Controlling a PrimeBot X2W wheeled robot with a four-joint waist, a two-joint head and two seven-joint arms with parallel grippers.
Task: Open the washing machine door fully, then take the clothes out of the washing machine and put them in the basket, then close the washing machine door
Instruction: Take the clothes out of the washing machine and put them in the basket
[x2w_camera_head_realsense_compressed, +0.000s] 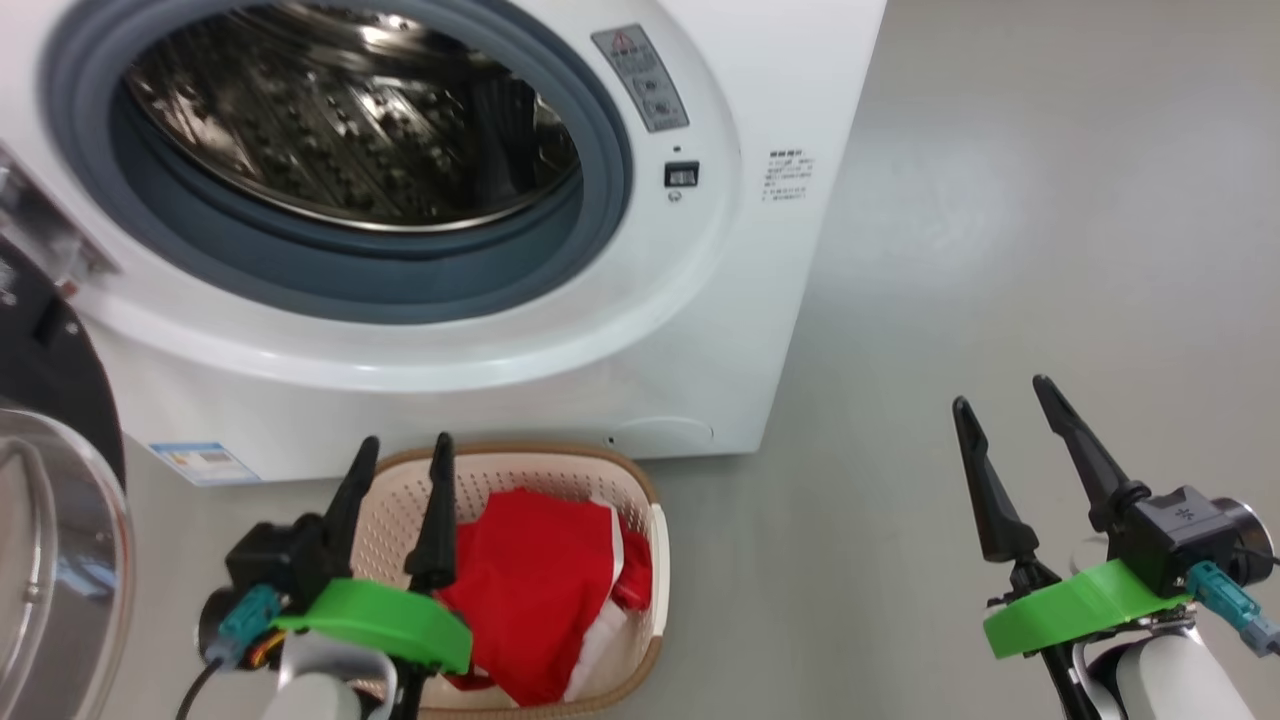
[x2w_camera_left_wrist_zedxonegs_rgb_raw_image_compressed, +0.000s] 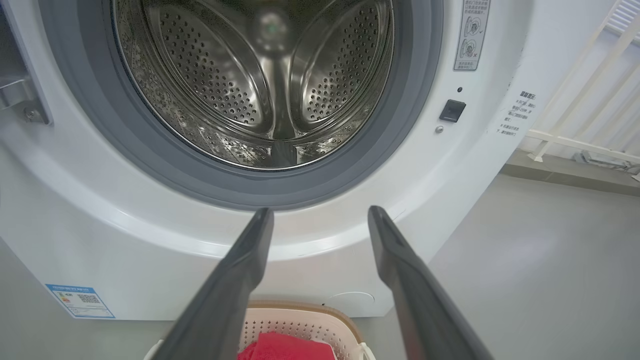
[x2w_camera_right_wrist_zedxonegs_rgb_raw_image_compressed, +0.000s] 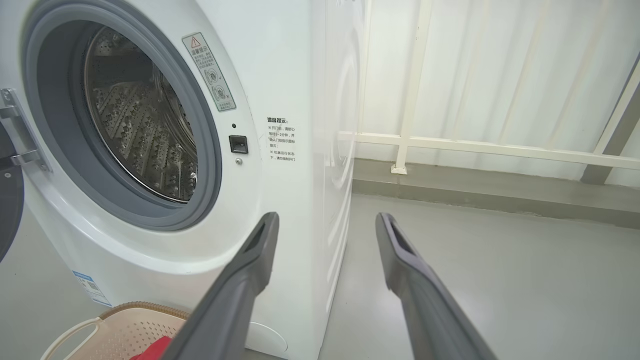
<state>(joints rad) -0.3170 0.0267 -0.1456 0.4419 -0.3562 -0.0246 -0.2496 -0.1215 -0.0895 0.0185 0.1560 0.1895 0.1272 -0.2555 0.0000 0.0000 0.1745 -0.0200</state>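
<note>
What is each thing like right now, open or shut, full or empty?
washing machine door: open, standing out at the left.
washing machine: its drum looks empty.
basket: on the floor, holding the clothes.
clothes: bundled inside the basket.
left gripper: open, holding nothing.
right gripper: open, holding nothing.

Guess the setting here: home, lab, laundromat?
Probably a laundry corner, perhaps a mock-up: a front-loading washing machine on a grey floor, a basket of red clothes before it, pale curtain behind a white rail.
</note>
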